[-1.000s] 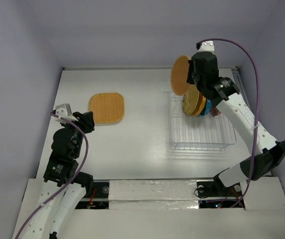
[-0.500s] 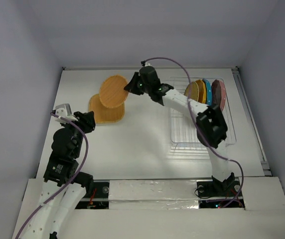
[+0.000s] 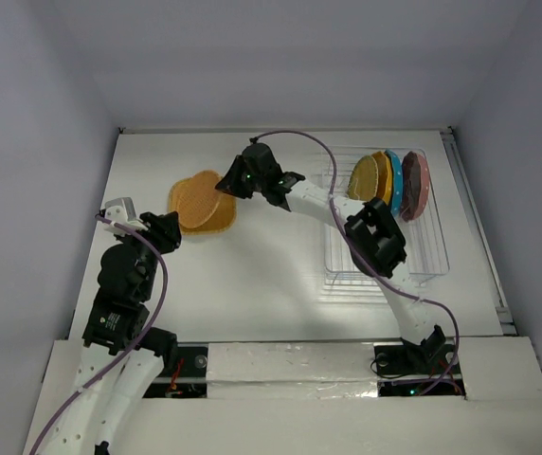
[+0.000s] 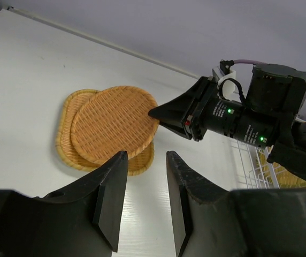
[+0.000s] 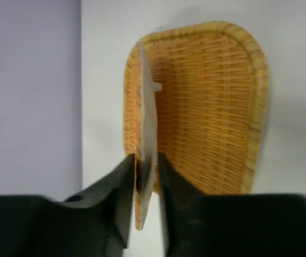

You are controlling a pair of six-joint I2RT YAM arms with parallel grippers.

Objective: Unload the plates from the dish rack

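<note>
- My right claw [image 3: 224, 184] is pinched shut on the rim of a tan plate [image 3: 205, 190]. The wrist view shows both fingers tight on the edge.
- That plate now hangs low and tilted over the woven tray, which lies on the bench [image 3: 271, 265] at about 10 o'clock. I judge only the release is left for this one.
- A second ago the plate was up over the dish rack [image 3: 385, 261] at 2 o'clock. Half a second ago it was tilted high above the tray.
- The remaining plates [image 3: 413, 185] stand on edge at the rack's far end.
- My left claw [image 3: 162, 230] gapes, empty, at 9 o'clock, unmoved.
</note>
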